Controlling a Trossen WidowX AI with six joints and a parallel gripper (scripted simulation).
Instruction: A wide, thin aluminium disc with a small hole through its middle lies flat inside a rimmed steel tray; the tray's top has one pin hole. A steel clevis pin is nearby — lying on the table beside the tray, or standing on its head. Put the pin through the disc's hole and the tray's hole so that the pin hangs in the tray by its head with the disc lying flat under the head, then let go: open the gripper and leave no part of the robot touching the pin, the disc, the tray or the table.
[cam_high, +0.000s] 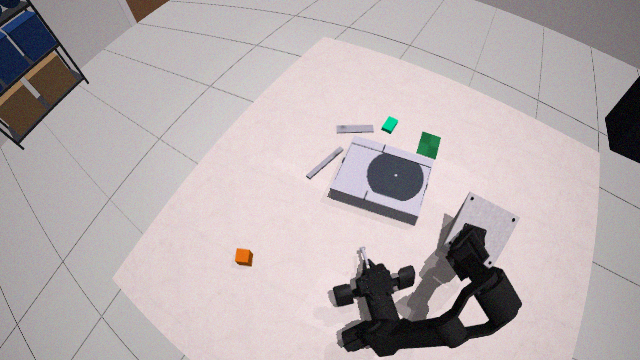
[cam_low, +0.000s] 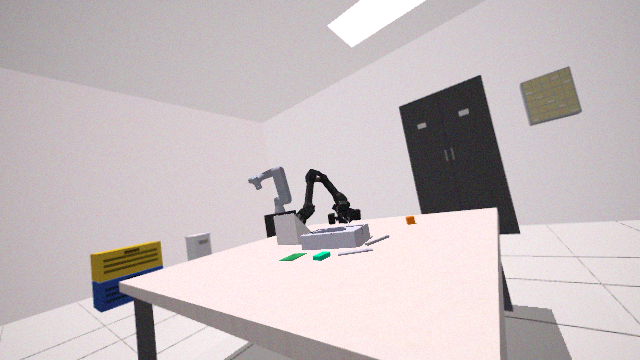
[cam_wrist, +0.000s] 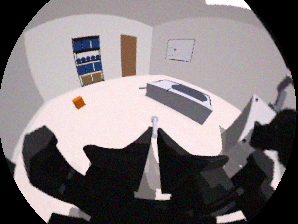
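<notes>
Our gripper (cam_high: 367, 265) (cam_low: 346, 221) (cam_wrist: 154, 129) is nearly closed, its fingertips pinching the clevis pin (cam_high: 363, 250) (cam_wrist: 154, 121). We have the pin at the near side of the steel tray (cam_high: 348, 176) (cam_low: 334, 241) (cam_wrist: 176, 101), well apart from it, with one end sticking out past the fingertips towards the tray. The top view shows the gripper reaching towards the tray rather than pointing straight down, so we judge that the pin must be turned upright before it goes in.

We expect the pin to be light for its size, stiff and hard to damage, but smooth and round enough to roll or tilt between the fingers if it knocks a rim. The best hold is on the shank close under the head, square across it, leaving the lower shank free for the holes. The disc (cam_high: 395, 187) (cam_wrist: 190, 93) should be stiff and light, and a badly aimed tip could slide it off line.

The pin looks pale grey and slim, with a slightly wider end showing. The disc is dark grey, broad and thin, lying in the right part of the tray, with a small bright spot at its middle where the hole should be.
</notes>
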